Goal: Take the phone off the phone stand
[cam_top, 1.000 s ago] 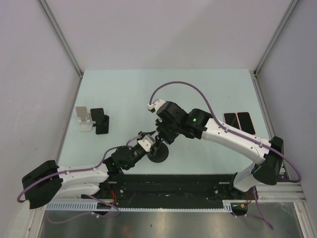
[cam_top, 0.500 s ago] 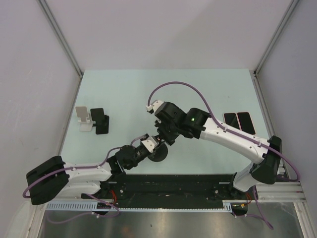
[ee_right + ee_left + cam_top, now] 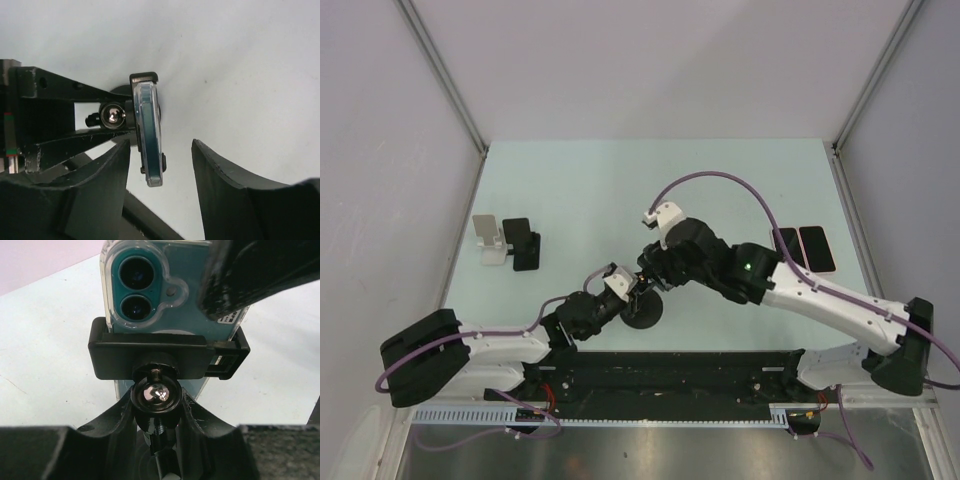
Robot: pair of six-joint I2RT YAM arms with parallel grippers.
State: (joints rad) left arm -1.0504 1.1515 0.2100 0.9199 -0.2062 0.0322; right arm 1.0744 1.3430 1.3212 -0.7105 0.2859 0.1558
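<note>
At the near edge of the counter [image 3: 580,190], the left tool [image 3: 156,412] is reaching in low from the left and is clamping the neck of the phone stand [image 3: 642,314]. Its two fingers are pressing in on either side just under the ball joint, and it is holding the stand and nothing else. The stand is sitting on its round black base near the middle of the near edge, between the two arms.

Above the ball joint, the stand's black clamp [image 3: 150,354] is gripping the phone [image 3: 172,310] across its back, just beneath the twin camera lenses. The phone is teal, in a clear case. It is standing on end in the clamp, with its back facing the left wrist camera.

The right tool [image 3: 161,150] is reaching in from the right and is standing partly open around the phone's thin edge. One finger is lying just beside the phone on the stand's side. The other is standing apart from it, with bare counter showing between, so this tool is gripping nothing.

Farther out, at the left side, a white stand [image 3: 488,240] and a black stand [image 3: 523,245] are sitting side by side. Well apart on the right, two dark phones [image 3: 817,248] are lying flat next to each other, one of them partly hidden behind the right arm.
</note>
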